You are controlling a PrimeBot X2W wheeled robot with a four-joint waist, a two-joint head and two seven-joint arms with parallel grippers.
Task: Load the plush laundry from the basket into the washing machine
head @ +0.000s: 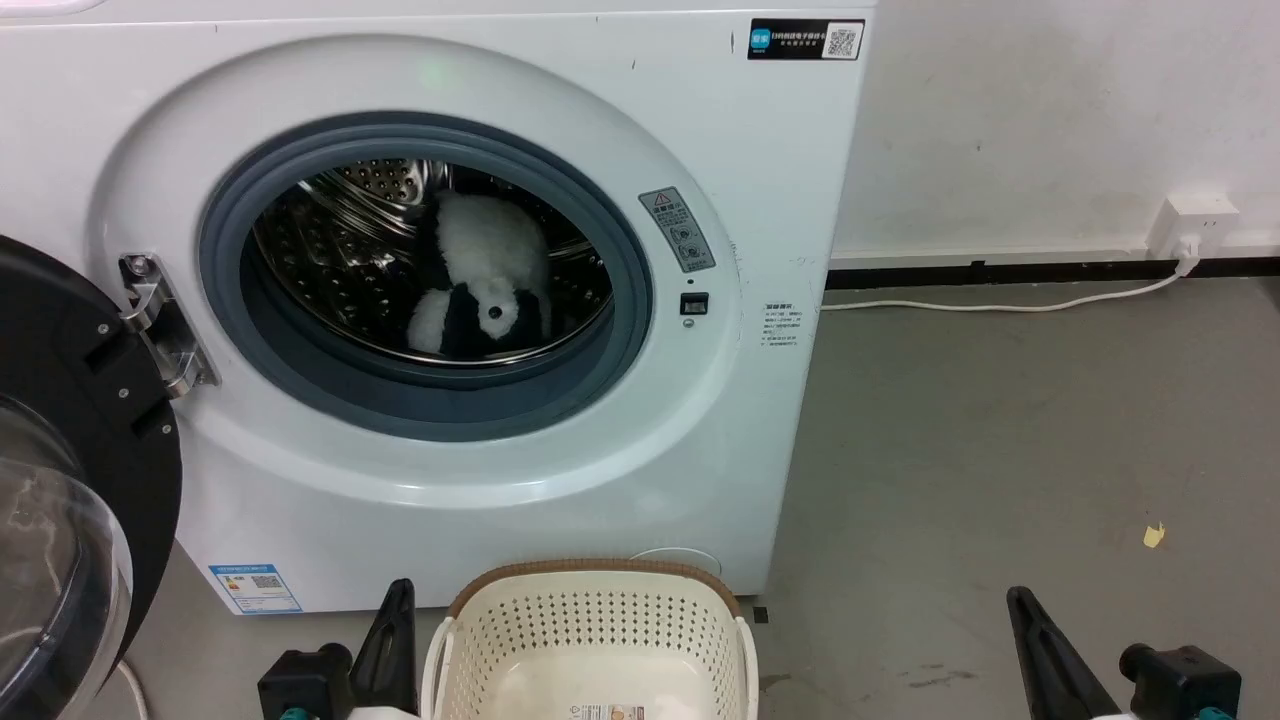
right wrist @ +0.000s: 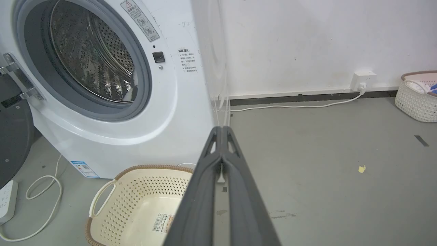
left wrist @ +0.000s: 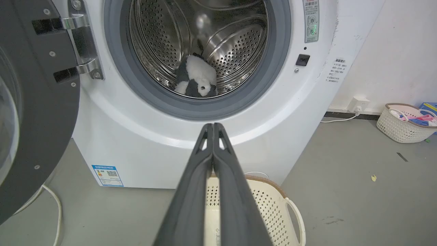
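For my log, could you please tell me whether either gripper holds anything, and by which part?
Nothing: the left gripper and right gripper are shut empty; the panda lies in the drum.

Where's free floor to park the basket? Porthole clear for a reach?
Free: grey floor right of the washing machine, bordered by the wall cable and the far laundry basket; just a yellow scrap there. Porthole open; panda toy lies low in the drum, room above it. Crowded: left side, with the open door, looped cable and power strip.
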